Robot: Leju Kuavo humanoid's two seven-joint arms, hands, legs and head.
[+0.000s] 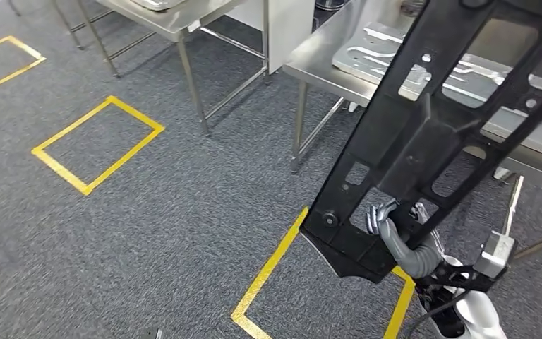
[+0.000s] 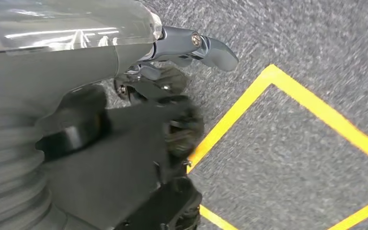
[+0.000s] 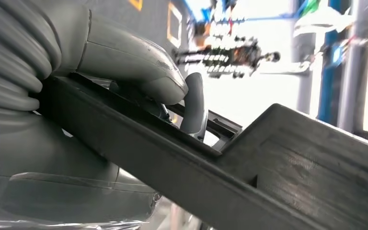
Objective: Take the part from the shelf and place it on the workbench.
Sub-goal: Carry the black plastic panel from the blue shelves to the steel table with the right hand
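The part (image 1: 430, 127) is a long black plastic frame with several cut-outs, held up on a slant over the grey carpet, its upper end reaching across the steel workbench (image 1: 317, 60). My right hand (image 1: 395, 229) grips its lower end from underneath, fingers hooked through an opening. In the right wrist view the right hand (image 3: 139, 72) clamps the part's edge (image 3: 268, 167) between thumb and fingers (image 3: 194, 105). My left hand (image 2: 191, 45) hangs above the carpet with its thumb stretched out and nothing in it.
A silver stamped metal panel (image 1: 395, 49) lies on the workbench under the black part. A second steel table (image 1: 162, 21) stands behind on the left, a white panel (image 1: 289, 28) between the two. Yellow tape squares (image 1: 99, 145) (image 1: 268, 282) mark the floor.
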